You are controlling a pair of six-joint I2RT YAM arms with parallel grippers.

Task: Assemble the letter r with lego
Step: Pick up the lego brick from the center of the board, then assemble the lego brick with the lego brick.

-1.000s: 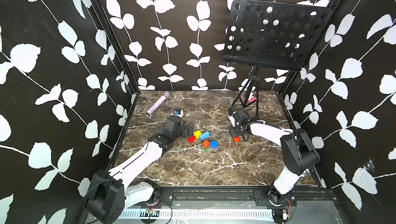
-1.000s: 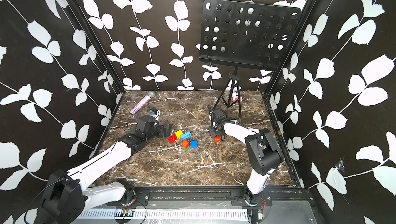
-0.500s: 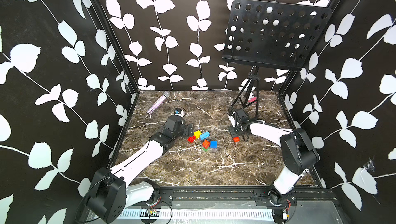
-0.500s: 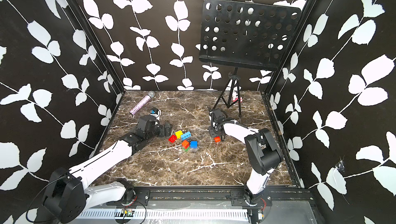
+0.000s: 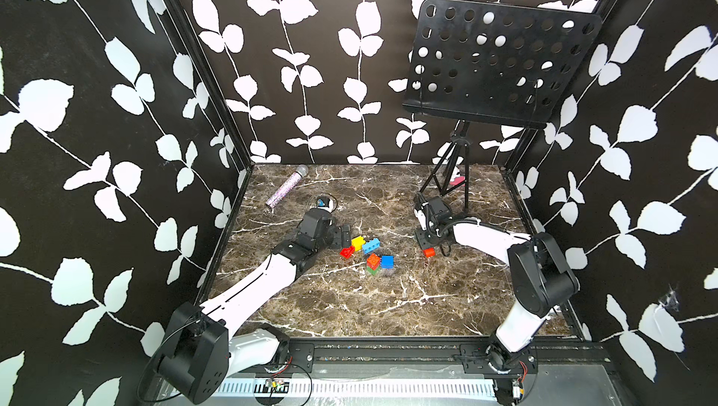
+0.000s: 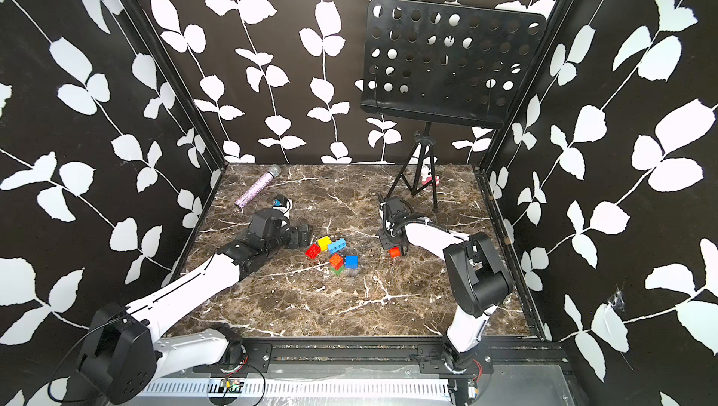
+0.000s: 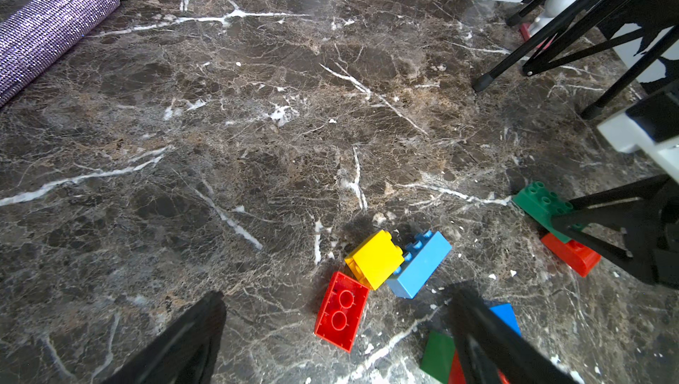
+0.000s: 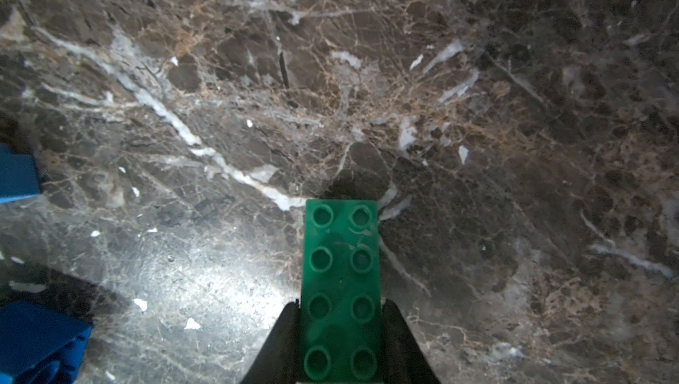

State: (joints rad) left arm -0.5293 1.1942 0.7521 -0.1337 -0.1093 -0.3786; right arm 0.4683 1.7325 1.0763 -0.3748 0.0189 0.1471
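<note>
Grip on the dark green brick (image 8: 340, 253), near the music stand (image 5: 501, 62): its long sides are clamped by the right tool (image 8: 341, 305), its long axis running straight out from it. The left tool (image 7: 338, 294), spread wide, is placed farther from the stand, by the other bricks (image 5: 373, 259).
</note>
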